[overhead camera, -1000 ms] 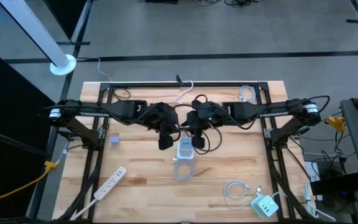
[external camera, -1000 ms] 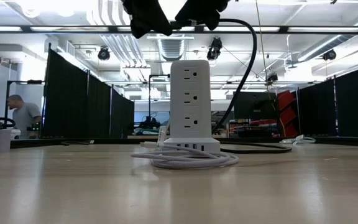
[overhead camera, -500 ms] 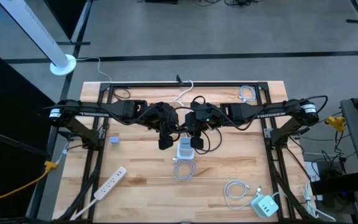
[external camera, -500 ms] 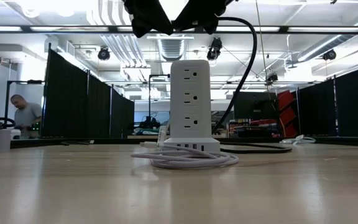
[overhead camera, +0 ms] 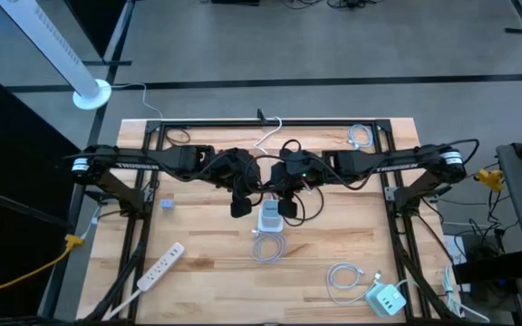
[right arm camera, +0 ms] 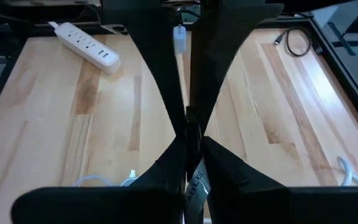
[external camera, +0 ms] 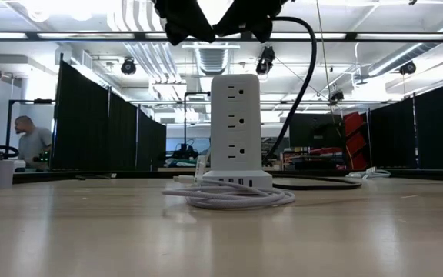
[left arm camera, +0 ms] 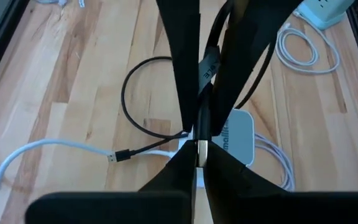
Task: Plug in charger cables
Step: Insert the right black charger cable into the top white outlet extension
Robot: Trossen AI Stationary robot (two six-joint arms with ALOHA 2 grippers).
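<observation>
Black cable (left arm camera: 143, 93) is pinched by both left gripper (left arm camera: 199, 149) and right gripper (right arm camera: 188, 134), visible in all views.

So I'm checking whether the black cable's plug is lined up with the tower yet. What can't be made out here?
- High view: both grippers hang close to the top of the power tower; plug and ports hidden.
- Low view: the left gripper and right gripper are cut off by the top edge.
- Left wrist view: the fingers hide part of the black cable; which port its tip faces is unclear.
</observation>
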